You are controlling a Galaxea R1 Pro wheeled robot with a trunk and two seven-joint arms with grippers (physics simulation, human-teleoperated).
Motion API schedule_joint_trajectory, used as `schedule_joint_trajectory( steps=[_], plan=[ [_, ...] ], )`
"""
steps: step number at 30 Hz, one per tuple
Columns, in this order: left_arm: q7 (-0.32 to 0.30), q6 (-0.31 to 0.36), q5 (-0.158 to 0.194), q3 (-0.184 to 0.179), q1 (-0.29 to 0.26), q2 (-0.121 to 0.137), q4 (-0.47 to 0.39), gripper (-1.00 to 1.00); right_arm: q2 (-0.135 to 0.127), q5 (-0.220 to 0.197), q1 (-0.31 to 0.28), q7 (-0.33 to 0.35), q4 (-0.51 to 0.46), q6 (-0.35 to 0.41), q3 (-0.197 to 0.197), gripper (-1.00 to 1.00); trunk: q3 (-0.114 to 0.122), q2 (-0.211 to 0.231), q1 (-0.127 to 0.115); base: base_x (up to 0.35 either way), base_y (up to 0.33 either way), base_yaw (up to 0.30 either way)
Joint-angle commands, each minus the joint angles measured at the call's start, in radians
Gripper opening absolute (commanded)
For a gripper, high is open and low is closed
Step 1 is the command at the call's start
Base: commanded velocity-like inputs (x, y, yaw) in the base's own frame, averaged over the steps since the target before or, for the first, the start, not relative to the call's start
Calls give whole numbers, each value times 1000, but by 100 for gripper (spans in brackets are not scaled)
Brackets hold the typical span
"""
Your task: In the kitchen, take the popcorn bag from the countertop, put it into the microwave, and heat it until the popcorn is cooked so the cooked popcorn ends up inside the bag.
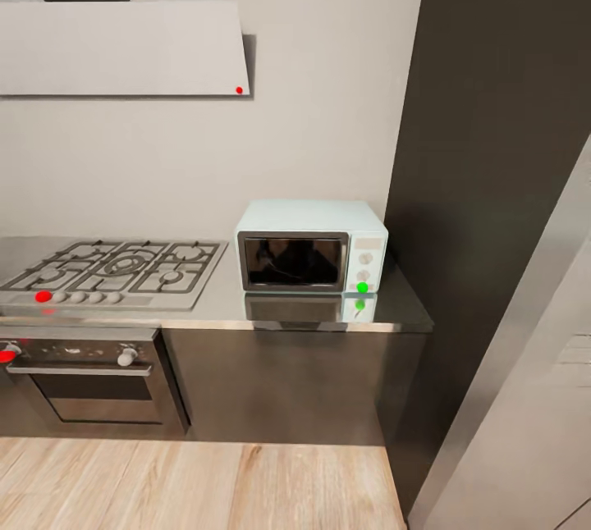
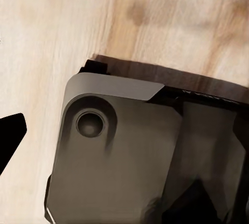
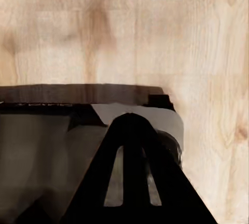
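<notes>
Pale mint-blue microwave (image 1: pixel 310 246) standing on the grey steel countertop (image 1: pixel 222 300), toward its right end, door shut, dark glass window facing the room. Two white knobs down the right panel, a small green light (image 1: pixel 362 287) below them, mirrored in the slab just in front. No popcorn bag to be made out anywhere on the visible slab.

Left of the microwave, set into the same counter, a gas hob (image 1: pixel 115 266) with dark grates and a row of knobs along its front edge, one red mark (image 1: pixel 43 296) among them. Under the hob, an oven (image 1: pixel 90 378) with a steel handle and a white knob. Above, on the light grey wall, a flat grey hood (image 1: pixel 123 47) with a red dot at its lower right corner. Right of the microwave, close beside it, a tall dark cabinet (image 1: pixel 492 144) closing off the counter's end. Dark glossy cabinet fronts below the slab, light wood floor (image 1: pixel 197 485) in front.

In the left wrist view, wood floor and a grey rounded part of the robot's body (image 2: pixel 124 151); a black tip at one edge, left gripper's opening impossible to tell.

In the right wrist view, right gripper (image 3: pixel 134 172) over wood floor: black fingers drawn together to a point, only narrow slits between, nothing held.
</notes>
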Motion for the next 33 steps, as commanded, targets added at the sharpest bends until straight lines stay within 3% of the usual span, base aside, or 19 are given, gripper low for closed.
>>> schedule_joint_trajectory(
  steps=[1, 4, 11, 12, 15, 17, 18, 19, 21, 22, 29, 30, 32, 33],
  plan=[
    [-1, -1, 11, -9, -1, 0, 2, 100, -1, 8, 30, 0, 3, -22, -9, -100, -1, -1, 0, 0, 0, 0],
    [0, -1, 10, -9, -1, 1, 4, 100, 1, 8, 100, -18, 4, -42, -11, -100, -1, -1, 0, 0, 0, 0],
    [0, 1, 12, -12, -1, 8, 5, 100, 0, 6, 109, -64, 5, -50, -12, -100, -1, -1, 0, 0, 0, 0],
    [1, 2, 13, -11, -1, 15, 5, 100, -6, 6, 111, -64, 5, -57, -12, -100, -1, -1, 0, 0, 0, 0],
    [1, 2, 14, -11, -1, 32, 6, 100, -68, 2, 112, -64, 5, -75, -14, -100, -1, -1, 0, 0, 0, 0],
    [1, 2, 15, -11, -1, 77, 8, 100, -94, -7, 112, -64, 4, -76, -20, -100, -1, -1, 0, 0, 0, 0],
    [2, 2, 15, -9, -1, 84, 8, 100, -87, -15, 112, -66, 3, -73, -21, -100, -1, -1, 0, 0, 0, 0],
    [3, 2, 14, -8, -1, 76, 6, 100, -59, -13, 112, -85, 3, -70, -16, -100, -1, -1, 0, 0, 0, 0],
    [3, 1, 7, -9, -1, 41, 5, 100, 24, 9, 112, -139, 2, -67, 13, -100, -1, -1, 0, 0, 0, 0],
    [3, 0, 7, -11, -1, 33, 4, 100, 41, 21, 112, -151, 2, -67, 27, -100, -1, -1, 0, 0, 0, 0],
    [3, -1, -3, -15, -1, 33, -2, 100, 47, 14, 112, -166, 3, -72, 26, -100, -1, -1, 0, 0, 0, 0],
    [3, 0, -3, -14, -1, 33, -1, 100, 28, -8, 112, -172, 3, -73, 15, -100, -1, -1, 0, 0, 0, 0],
    [3, -1, -3, -15, -1, 32, -1, 100, -39, -123, 112, -177, 3, -77, -8, -100, -1, -1, 0, 0, 0, 0],
    [3, -1, -3, -17, -1, 33, -2, 100, -49, -157, 112, -177, 3, -78, -11, -100, -1, -1, 0, 0, 0, 0]
  ],
)
